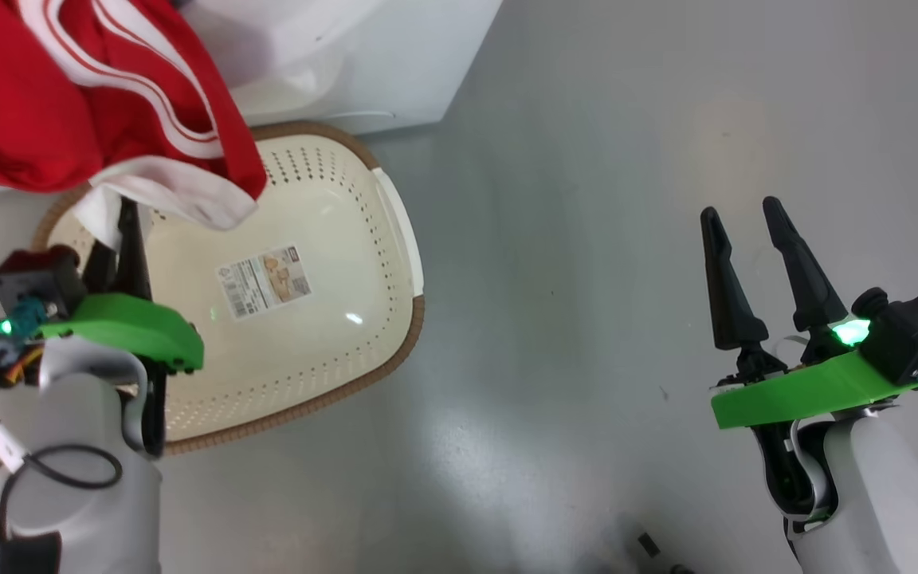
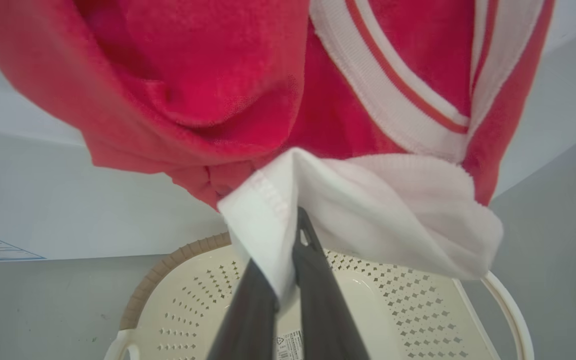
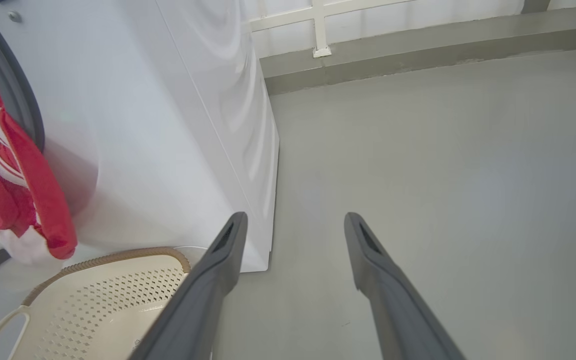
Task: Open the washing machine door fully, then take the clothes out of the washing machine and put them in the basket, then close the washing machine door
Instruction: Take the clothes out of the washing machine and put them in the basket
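Observation:
A red garment with white stripes and a white panel, one of the clothes (image 1: 68,96), hangs over the cream basket (image 1: 323,239). My left gripper (image 2: 288,235) is shut on its white hem (image 2: 268,225), above the basket's left side. In the right wrist view the same garment (image 3: 13,195) drapes out of the washing machine (image 3: 168,125) beside its grey rubber ring (image 3: 3,75). My right gripper (image 1: 738,211) stands open over bare floor to the right, nothing between its fingers. The washing machine door is out of view.
The basket (image 3: 93,300) sits on the grey floor right in front of the white machine (image 1: 395,64), a paper label (image 1: 264,281) on its bottom. A low grey kerb and white railing (image 3: 368,55) run behind. Open floor lies to the right.

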Tool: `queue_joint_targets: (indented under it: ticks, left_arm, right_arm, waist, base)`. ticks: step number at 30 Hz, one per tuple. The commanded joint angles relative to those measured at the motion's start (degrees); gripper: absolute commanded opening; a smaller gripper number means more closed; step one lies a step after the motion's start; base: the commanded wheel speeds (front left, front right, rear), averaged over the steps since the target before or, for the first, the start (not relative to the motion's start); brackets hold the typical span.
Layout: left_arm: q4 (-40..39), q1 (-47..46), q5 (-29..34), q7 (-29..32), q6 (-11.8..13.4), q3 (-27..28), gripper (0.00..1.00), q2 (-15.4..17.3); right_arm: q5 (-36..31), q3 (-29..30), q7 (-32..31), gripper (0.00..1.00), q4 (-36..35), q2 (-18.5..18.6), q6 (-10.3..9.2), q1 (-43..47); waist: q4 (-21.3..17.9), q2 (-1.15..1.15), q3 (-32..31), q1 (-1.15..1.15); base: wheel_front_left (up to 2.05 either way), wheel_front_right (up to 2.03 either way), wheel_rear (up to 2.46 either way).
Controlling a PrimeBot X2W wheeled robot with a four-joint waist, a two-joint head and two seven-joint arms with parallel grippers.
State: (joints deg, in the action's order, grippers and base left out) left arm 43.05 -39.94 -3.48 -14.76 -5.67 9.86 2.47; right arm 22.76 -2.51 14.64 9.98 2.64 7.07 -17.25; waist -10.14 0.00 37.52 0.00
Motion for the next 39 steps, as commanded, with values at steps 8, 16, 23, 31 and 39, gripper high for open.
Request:
queue_joint_targets:
  ticks: [8, 16, 23, 31, 39]
  left_arm:
    - [2.8, -3.12, 1.17, -0.24, -0.11, 1.39, 0.32, 2.42]
    - [3.23, -2.99, 1.28, -0.24, -0.2, 1.49, 0.64, 2.4]
    - [2.53, -1.84, 0.78, -0.24, -0.45, 1.68, 1.0, 1.95]
    - [-1.57, 0.38, -0.63, -0.24, -1.11, 1.59, 1.0, 1.09]
    - [-6.67, 3.76, -2.31, -0.24, -1.57, 0.58, 1.0, 0.53]
  right_arm:
    - [1.03, -1.89, 0.36, 1.0, -1.37, 0.24, 0.42, -0.67]
    - [0.83, -1.68, 0.36, 1.0, -1.24, 0.23, 0.42, -0.44]
    - [0.19, -1.4, 0.36, 1.0, -1.23, 0.23, 0.42, -0.18]
    - [-0.55, -0.59, 0.36, 1.0, -1.08, 0.23, 0.42, 0.21]
    - [-1.47, 0.07, 0.36, 1.0, -1.0, 0.23, 0.42, 0.82]
  waist:
    - [-1.55, 0.0, 2.53, 0.0]
    - [-1.53, 0.0, 2.1, 0.0]
    - [-0.78, 0.0, 1.36, 0.0]
    - [0.52, 0.0, 0.26, 0.0]
    - [2.11, 0.0, -1.07, 0.0]
  base:
    - [0.0, 0.0, 0.0]
    - [0.0, 0.0, 0.0]
    - [0.0, 0.0, 0.0]
    - [0.0, 0.0, 0.0]
    - [0.0, 0.0, 0.0]
